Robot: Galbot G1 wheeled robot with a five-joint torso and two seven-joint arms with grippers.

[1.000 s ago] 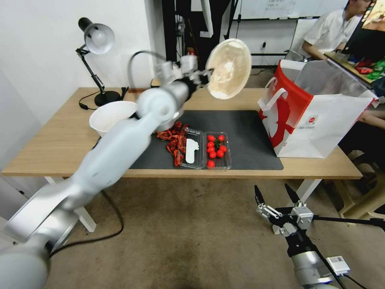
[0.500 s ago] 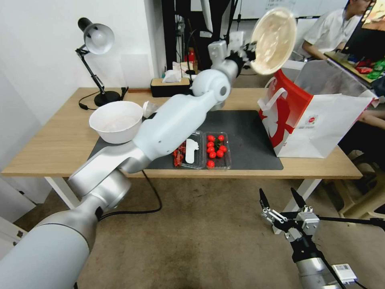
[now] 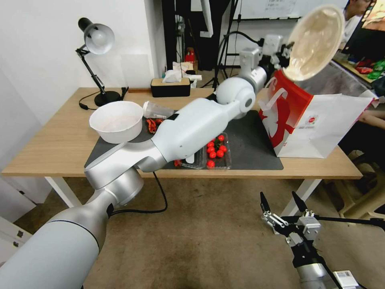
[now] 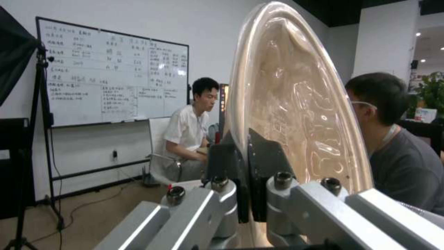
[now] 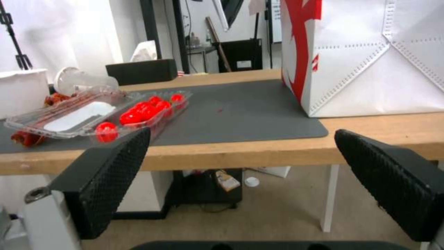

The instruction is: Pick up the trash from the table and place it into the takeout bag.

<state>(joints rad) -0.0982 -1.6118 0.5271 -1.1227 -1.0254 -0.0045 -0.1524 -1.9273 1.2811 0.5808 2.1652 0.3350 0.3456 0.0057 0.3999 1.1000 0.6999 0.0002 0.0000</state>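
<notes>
A long light-wood table (image 3: 56,144) with white legs carries a dark grey mat (image 3: 248,136) in an office room with a whiteboard on the far wall. On the mat lie clear plastic trays of red tomatoes (image 3: 216,151), a big white bowl (image 3: 116,121) and a clear plastic cup (image 3: 157,110) on its side. The left gripper (image 3: 289,51) is clenched on the rim of a round beige glossy dish (image 3: 317,42), held on edge above the open mouth of the red-and-white paper takeout bag (image 3: 317,120); the arm hides part of the trays. The right gripper (image 3: 284,206) hangs low before the table, its 2 ridged black fingers (image 5: 113,173) spread wide, grasping nothing.
</notes>
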